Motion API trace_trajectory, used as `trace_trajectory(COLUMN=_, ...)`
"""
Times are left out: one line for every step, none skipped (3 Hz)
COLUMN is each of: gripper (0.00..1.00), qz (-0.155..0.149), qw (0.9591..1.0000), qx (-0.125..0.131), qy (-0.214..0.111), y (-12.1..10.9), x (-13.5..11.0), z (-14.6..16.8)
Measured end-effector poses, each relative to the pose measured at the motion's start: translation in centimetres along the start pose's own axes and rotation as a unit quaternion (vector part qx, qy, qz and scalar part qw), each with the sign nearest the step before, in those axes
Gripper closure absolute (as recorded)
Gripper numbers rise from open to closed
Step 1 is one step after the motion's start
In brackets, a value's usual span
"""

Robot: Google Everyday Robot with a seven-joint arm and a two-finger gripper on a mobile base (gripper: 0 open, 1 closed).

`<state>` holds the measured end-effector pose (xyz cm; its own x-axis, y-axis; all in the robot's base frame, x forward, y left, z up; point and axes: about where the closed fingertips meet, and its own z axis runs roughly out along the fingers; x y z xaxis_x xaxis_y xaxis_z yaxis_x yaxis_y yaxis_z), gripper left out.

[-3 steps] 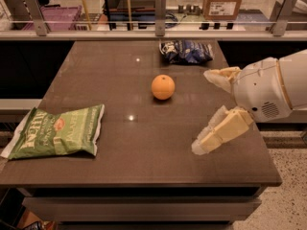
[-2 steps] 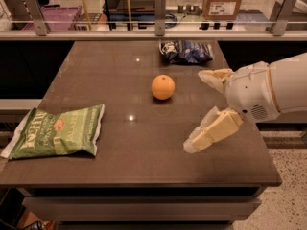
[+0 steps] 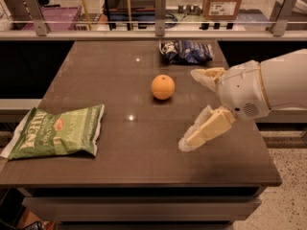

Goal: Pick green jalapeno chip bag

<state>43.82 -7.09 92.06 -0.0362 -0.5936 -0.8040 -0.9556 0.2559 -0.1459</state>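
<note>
The green jalapeno chip bag (image 3: 57, 132) lies flat at the table's front left corner, its left end hanging a little over the edge. My gripper (image 3: 188, 109) is over the right half of the table, well to the right of the bag. Its two cream fingers are spread wide apart and hold nothing. One finger (image 3: 206, 75) points left near the orange; the other (image 3: 205, 130) angles down toward the front.
An orange (image 3: 163, 86) sits mid-table, just left of the gripper. A dark blue chip bag (image 3: 186, 51) lies at the back. The dark brown table (image 3: 120, 71) has a glass rail with metal posts (image 3: 159, 8) behind it.
My gripper has moved left across the table toward the middle, still open. The bags and the orange have not moved.
</note>
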Motion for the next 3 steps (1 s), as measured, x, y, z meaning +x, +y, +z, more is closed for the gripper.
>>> trace_trajectory(gripper=0.00, qz=-0.017, qw=0.9994, qx=-0.015, qy=-0.027, y=0.0, x=-0.9, z=1.8)
trace_trajectory(gripper=0.00, qz=-0.023, qw=0.9978, qx=-0.027, qy=-0.056, y=0.5, x=-2.1, z=3.7)
trace_trajectory(gripper=0.00, qz=-0.012, qw=0.9954, qx=-0.033, qy=-0.089, y=1.4, x=-3.1, z=5.5)
